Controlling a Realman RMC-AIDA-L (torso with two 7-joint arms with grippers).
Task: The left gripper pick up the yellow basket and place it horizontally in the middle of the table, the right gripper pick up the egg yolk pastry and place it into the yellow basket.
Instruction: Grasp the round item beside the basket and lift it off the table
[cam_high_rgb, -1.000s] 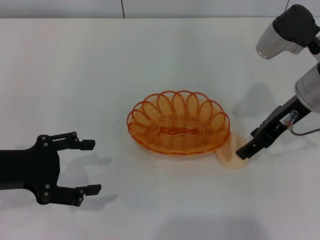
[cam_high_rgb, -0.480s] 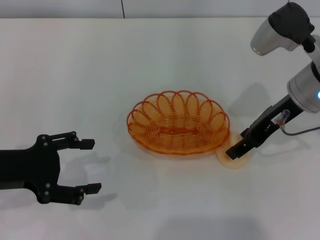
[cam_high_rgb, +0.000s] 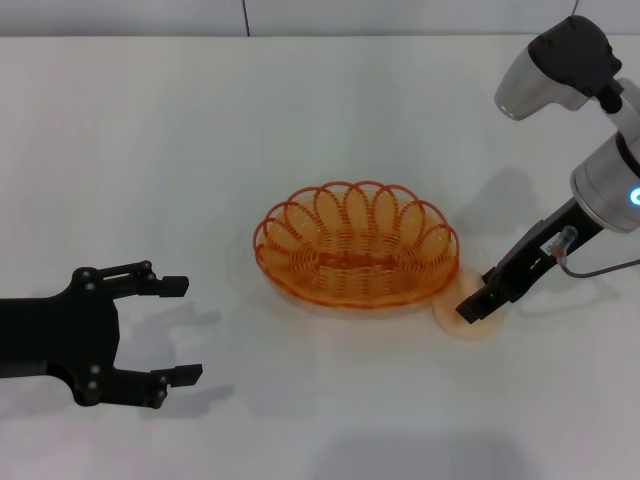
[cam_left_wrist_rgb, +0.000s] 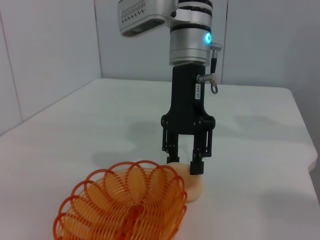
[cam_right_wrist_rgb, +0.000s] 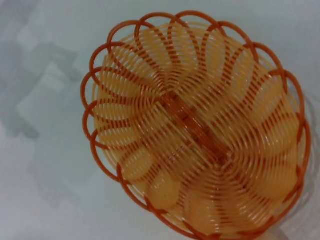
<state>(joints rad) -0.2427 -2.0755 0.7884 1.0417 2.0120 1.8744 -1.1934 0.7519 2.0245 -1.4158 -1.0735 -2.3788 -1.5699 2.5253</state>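
From the head view, the yellow basket (cam_high_rgb: 357, 257), an oval of looped translucent wire, sits mid-tabletop (cam_high_rgb: 300, 120). The egg yolk pastry (cam_high_rgb: 460, 311), smooth and pale, lies just beside its right end. The right gripper (cam_high_rgb: 476, 304) slants down onto the pastry. The left gripper (cam_high_rgb: 172, 332) hovers at the near left, jaws spread wide.

From the left wrist, the right gripper (cam_left_wrist_rgb: 186, 164) stands vertical, jaws parted astride the pastry (cam_left_wrist_rgb: 191, 187).

The right wrist view shows the basket's (cam_right_wrist_rgb: 200, 125) ribbed floor.

I see the yellow basket (cam_high_rgb: 357, 247) mid-bench (cam_high_rgb: 150, 140), the egg yolk pastry (cam_high_rgb: 462, 318) at its 4 o'clock, touching; right end effector (cam_high_rgb: 478, 303) over it, left end effector (cam_high_rgb: 160, 330) at 8 o'clock.
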